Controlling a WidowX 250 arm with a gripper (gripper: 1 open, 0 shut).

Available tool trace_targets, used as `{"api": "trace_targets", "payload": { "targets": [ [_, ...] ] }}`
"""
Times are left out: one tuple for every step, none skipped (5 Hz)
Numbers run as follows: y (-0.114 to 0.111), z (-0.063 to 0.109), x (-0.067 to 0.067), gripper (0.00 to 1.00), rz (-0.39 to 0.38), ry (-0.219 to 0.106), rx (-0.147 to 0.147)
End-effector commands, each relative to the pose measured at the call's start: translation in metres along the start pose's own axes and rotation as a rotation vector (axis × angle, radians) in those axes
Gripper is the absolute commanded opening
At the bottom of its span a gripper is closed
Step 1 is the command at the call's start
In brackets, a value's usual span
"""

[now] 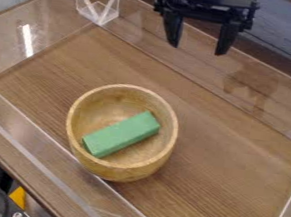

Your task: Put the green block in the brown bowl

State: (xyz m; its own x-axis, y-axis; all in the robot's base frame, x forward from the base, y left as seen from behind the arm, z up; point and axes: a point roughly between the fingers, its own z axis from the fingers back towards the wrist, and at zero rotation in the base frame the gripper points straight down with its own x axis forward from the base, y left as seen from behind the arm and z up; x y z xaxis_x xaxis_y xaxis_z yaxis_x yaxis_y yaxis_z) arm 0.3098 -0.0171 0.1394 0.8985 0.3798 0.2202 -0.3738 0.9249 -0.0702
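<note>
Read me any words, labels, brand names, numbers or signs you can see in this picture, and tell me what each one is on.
None: no readable text anywhere in this view.
green block: plain, no marking.
brown bowl: only wood grain.
gripper: black, no label visible.
table: only wood grain.
</note>
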Motion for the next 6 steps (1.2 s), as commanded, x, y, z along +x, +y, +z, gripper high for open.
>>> {"api": "trace_targets", "payload": {
  "targets": [
    [-0.009, 0.004, 0.023, 1.0, 0.02, -0.075, -0.027],
    [-0.013, 0.0, 0.041, 1.0, -0.013, -0.093, -0.042],
    [-0.017, -0.005, 0.052, 1.0, -0.038, -0.097, -0.049],
    [-0.002, -0.007, 0.066, 1.0, -0.054, -0.096, -0.048],
    [0.016, -0.01, 0.076, 1.0, -0.065, -0.099, -0.042],
    [0.021, -0.026, 0.073, 1.0, -0.05, -0.111, -0.038]
  ]
}}
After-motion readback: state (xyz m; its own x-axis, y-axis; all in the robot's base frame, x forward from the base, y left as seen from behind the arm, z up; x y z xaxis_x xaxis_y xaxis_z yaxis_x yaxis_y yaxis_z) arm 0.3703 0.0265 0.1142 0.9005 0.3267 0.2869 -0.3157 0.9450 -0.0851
